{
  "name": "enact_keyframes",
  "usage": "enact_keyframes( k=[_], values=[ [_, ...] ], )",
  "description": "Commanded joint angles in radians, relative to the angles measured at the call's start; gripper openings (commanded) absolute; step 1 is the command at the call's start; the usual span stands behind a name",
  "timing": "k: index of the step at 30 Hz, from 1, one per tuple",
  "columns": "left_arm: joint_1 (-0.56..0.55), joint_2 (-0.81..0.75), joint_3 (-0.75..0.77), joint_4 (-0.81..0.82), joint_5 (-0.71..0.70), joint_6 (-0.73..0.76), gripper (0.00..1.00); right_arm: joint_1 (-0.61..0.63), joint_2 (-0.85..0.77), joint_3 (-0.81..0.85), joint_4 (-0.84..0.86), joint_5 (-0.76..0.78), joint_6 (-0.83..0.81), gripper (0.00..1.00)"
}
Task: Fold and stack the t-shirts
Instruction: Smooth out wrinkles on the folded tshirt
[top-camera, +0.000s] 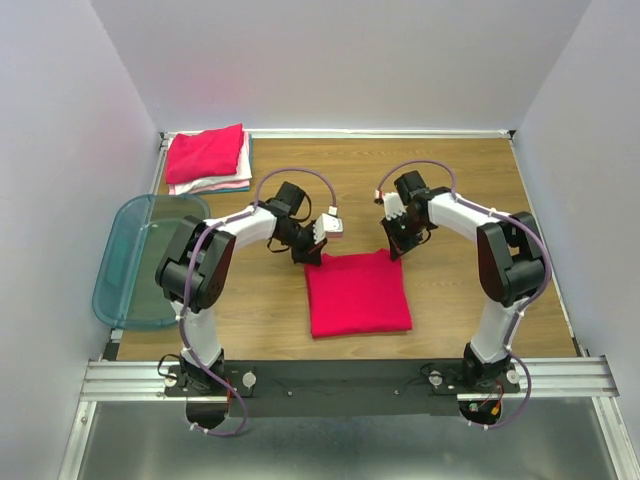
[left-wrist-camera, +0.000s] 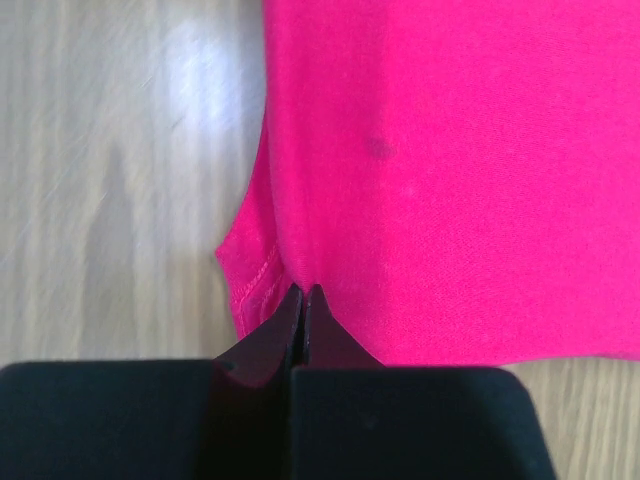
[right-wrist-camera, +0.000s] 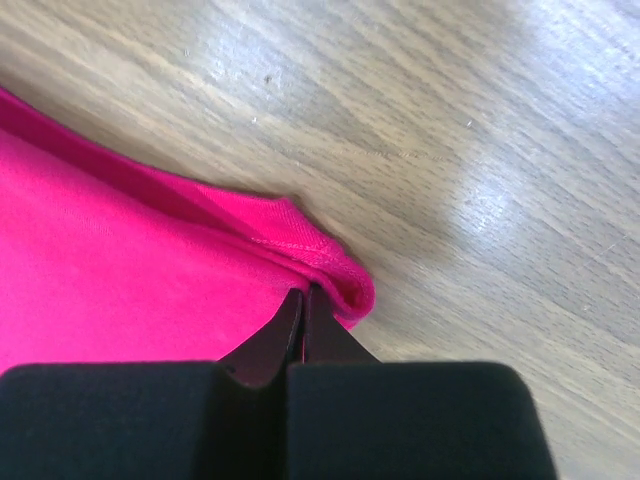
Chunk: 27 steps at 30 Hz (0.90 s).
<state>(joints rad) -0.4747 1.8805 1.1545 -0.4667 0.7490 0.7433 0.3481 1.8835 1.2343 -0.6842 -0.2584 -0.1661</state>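
Observation:
A bright red-pink t-shirt (top-camera: 358, 295) lies folded into a flat rectangle in the middle of the wooden table. My left gripper (top-camera: 313, 257) is at its far left corner. In the left wrist view the jaws (left-wrist-camera: 303, 290) are pinched shut on the cloth's (left-wrist-camera: 450, 180) edge. My right gripper (top-camera: 393, 250) is at the far right corner. Its jaws (right-wrist-camera: 303, 290) are shut on the rolled hem of the shirt (right-wrist-camera: 120, 270). A stack of folded t-shirts (top-camera: 208, 158), red-pink on top with white and pale teal below, sits at the back left.
A translucent teal plastic bin (top-camera: 135, 260) hangs over the table's left edge beside the left arm. White walls close in the back and both sides. Bare wood (top-camera: 480, 180) shows at the back right.

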Motion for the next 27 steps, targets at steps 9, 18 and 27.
enact_keyframes(
  k=[9, 18, 27],
  values=[
    [0.125, 0.037, 0.129, -0.072, -0.129, 0.011, 0.04, 0.000, 0.026, 0.004, 0.137, 0.142, 0.093, 0.01],
    [0.222, -0.036, 0.284, -0.021, 0.001, -0.178, 0.42, -0.001, -0.055, 0.177, 0.107, 0.078, 0.131, 0.85],
    [0.182, -0.227, -0.017, 0.363, 0.300, -0.703, 0.93, -0.001, -0.142, 0.139, 0.135, -0.413, 0.313, 1.00]
  ],
)
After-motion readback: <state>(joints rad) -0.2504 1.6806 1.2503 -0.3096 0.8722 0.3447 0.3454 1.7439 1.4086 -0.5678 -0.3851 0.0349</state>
